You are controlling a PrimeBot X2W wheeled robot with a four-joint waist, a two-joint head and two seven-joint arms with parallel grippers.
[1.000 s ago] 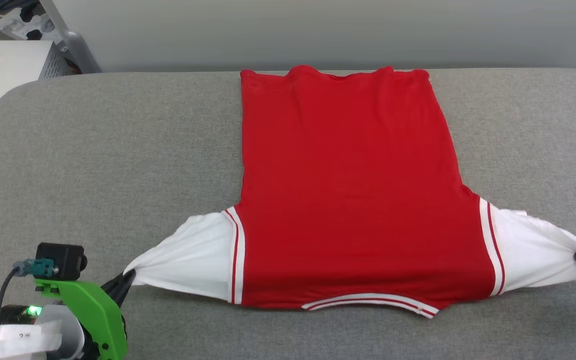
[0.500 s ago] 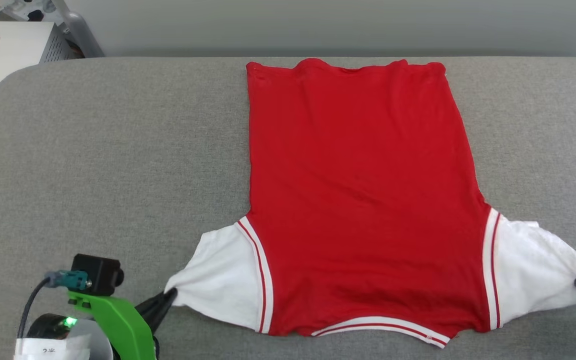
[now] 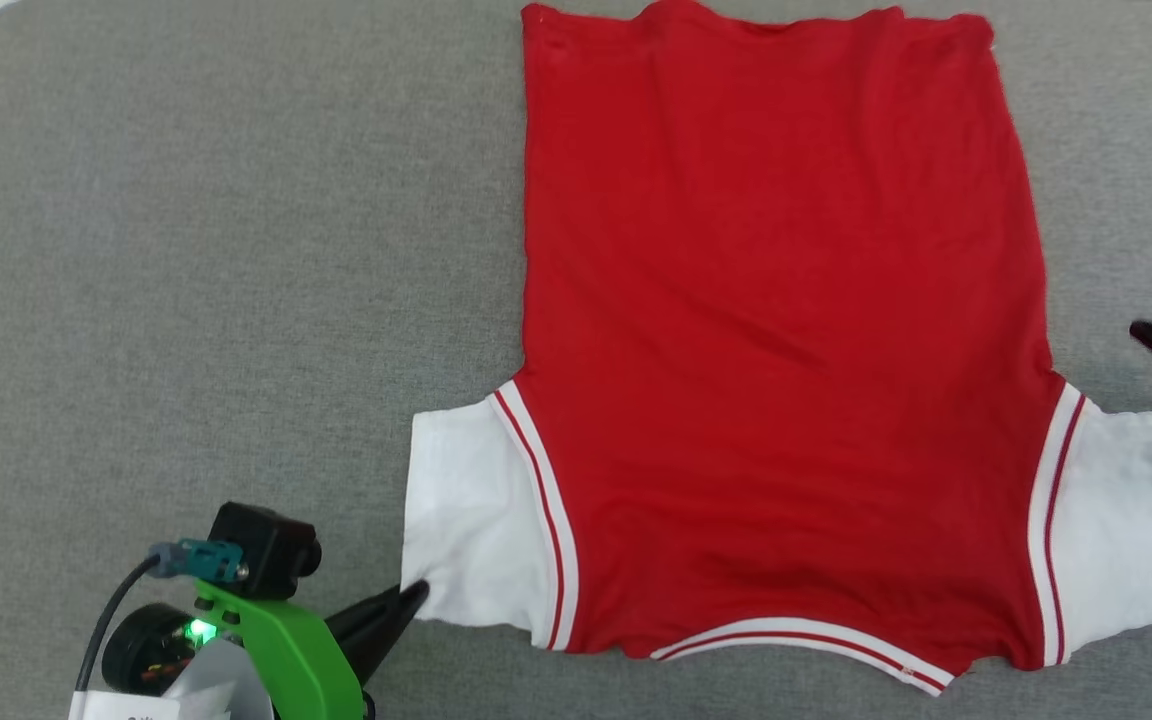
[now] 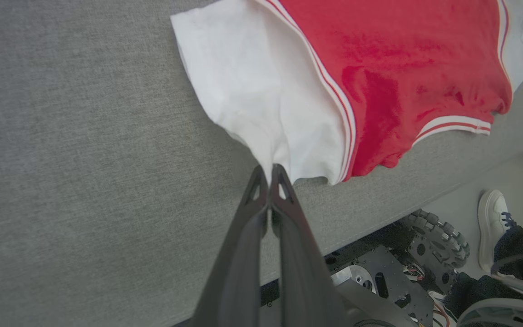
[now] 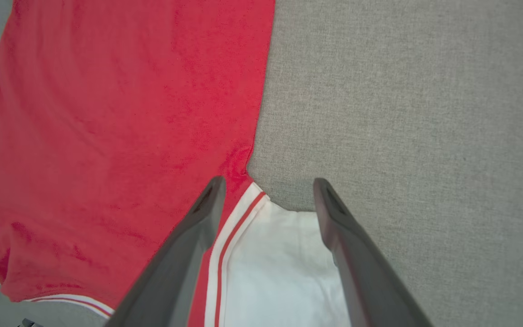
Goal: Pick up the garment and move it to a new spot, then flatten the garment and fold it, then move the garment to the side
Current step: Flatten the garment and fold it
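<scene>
now: garment laid flat on grey counter. judged soft, light, limp; best taken at sleeve hems. left gripper clenched on left sleeve corner; right gripper released above right sleeve.

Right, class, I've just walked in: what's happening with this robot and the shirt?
A red jersey with white sleeves lies spread on a grey padded surface in front of a two-armed robot. Its left gripper is shut on one sleeve's corner. Its right gripper is open above the other sleeve, holding nothing. No fold is made yet.
</scene>
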